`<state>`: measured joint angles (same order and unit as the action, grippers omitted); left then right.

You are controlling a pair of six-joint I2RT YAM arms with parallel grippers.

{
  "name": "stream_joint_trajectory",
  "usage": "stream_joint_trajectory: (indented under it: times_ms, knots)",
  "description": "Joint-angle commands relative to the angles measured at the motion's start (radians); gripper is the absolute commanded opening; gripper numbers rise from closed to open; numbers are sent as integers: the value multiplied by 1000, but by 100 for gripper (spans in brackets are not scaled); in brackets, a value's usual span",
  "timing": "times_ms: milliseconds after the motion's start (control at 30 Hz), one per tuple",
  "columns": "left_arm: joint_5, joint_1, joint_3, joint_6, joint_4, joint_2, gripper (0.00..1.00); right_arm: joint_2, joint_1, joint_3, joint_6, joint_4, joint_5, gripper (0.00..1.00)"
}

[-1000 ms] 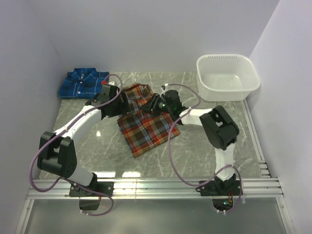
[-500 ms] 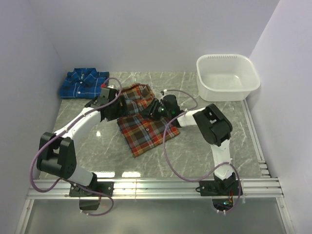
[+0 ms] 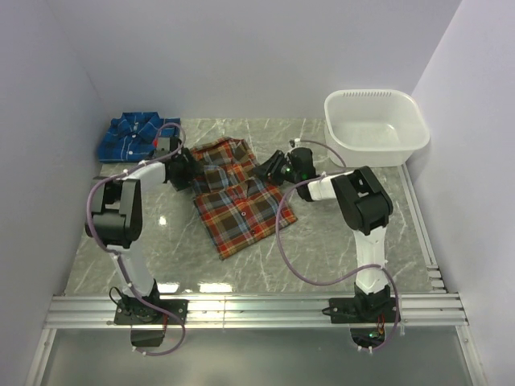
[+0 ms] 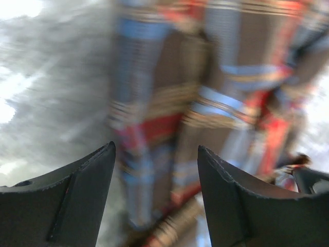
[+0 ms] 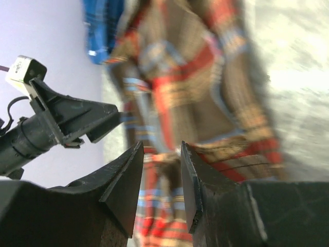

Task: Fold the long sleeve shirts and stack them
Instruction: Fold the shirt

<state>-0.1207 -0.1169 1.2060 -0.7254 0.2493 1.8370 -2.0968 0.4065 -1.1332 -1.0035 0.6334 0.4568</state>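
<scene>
Both arms pulled apart | left pincer (image 4: 156, 147) wide open at red-orange shirt (image 3: 237, 201) | right pincer (image 5: 162, 145) part-open, empty

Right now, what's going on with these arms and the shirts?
Two arms are working on folding the red shirt, which lies in the middle. The left arm has its jaws open by the shirt's left edge. The right arm is at its right edge with jaws a little apart, and I can't tell whether they pinch cloth. The blue shirt lies folded at the far left.
</scene>
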Motion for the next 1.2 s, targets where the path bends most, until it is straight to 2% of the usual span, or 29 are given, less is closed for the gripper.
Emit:
stream_joint_trajectory:
  times_ms: [0, 233, 333, 400, 567, 667, 833, 900, 1167]
  knots:
    - [-45, 37, -40, -32, -88, 42, 71, -52, 5, -4, -12, 46, -7, 42]
    - [-8, 75, -45, -31, -67, 104, 70, -78, -11, 35, -9, 68, -7, 42]
    - [1, 76, -59, -32, -68, 36, 65, -23, -15, 39, 34, 11, -13, 42]
    - [-16, 76, -74, -34, -76, -30, 49, 21, -17, 24, 80, -46, -12, 42]
    - [-91, 66, -121, -69, -160, -184, 48, 104, -14, 4, 143, -118, 6, 42]
    - [-125, 46, -125, -86, -231, -219, 48, 147, -14, 13, 158, -146, 14, 42]
    - [-165, 23, -103, -103, -272, -142, 47, 204, -11, 58, 161, -149, 26, 42]
    - [-172, 23, -123, -109, -291, -102, 43, 222, -11, 87, 167, -147, 23, 42]
    - [-119, 34, -187, -108, -300, 1, 42, 238, -12, 180, 175, -124, 33, 42]
